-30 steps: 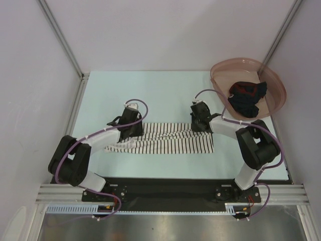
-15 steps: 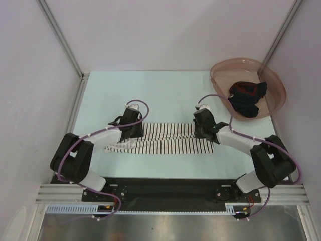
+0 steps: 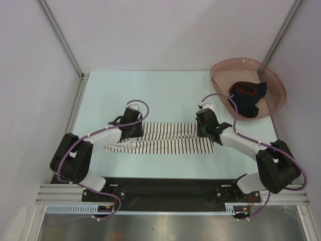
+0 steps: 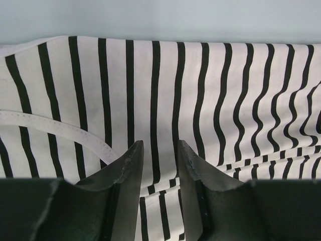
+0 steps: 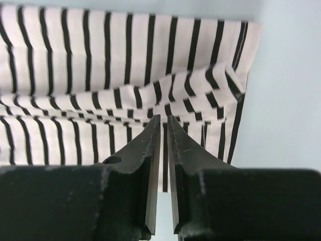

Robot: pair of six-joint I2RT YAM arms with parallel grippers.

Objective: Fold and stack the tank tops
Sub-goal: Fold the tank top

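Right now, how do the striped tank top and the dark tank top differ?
The striped tank top lies spread on the table; the dark tank top sits bunched in the pink basin. The striped one is white with black stripes; the dark one is navy with red. Both are cloth tops.

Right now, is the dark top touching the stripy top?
Apart. Top view: dark top in the basin, stripy top on the table, bare table between.

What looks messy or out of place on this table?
The striped top has a rumpled ridge near its right end instead of lying flat, and the dark top sits crumpled in the pink basin, unfolded.
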